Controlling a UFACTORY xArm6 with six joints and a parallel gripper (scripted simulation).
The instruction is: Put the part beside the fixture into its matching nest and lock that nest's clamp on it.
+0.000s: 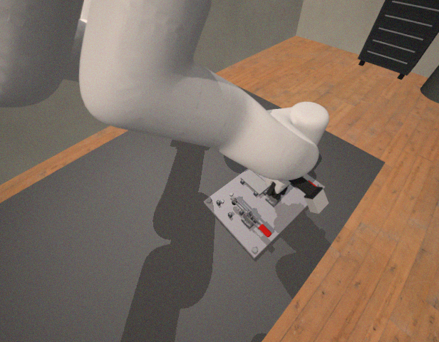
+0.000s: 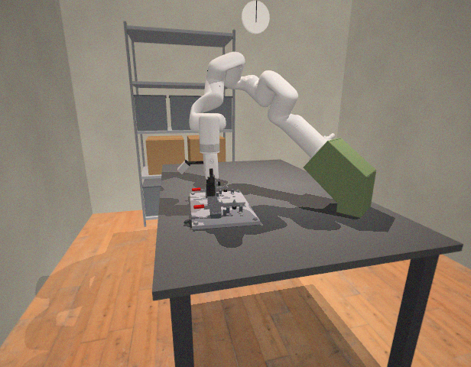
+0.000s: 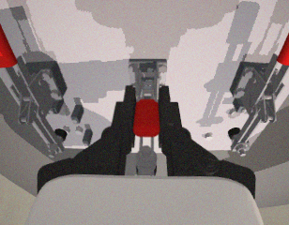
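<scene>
The worktop carries the fixture plate, and the arm stands upright over it with the tool down among three clamps. The tool is drawn in narrow and grips the red handle of the middle clamp, one finger on each flank of it. The other two clamps stand to either side of the tool, apart from it.

The likeliest trouble is the handle slipping out as it swings. It moves on an arc, and if the tool pulls in a straight line, the fingers could slide off the smooth red grip. The handle could also stop short of its end position. Dragging sideways could shift the plate on the worktop.

The part itself I cannot make out. The arm hides much of the plate from above, and the wrist view shows no block in the nest ahead of the tool.
</scene>
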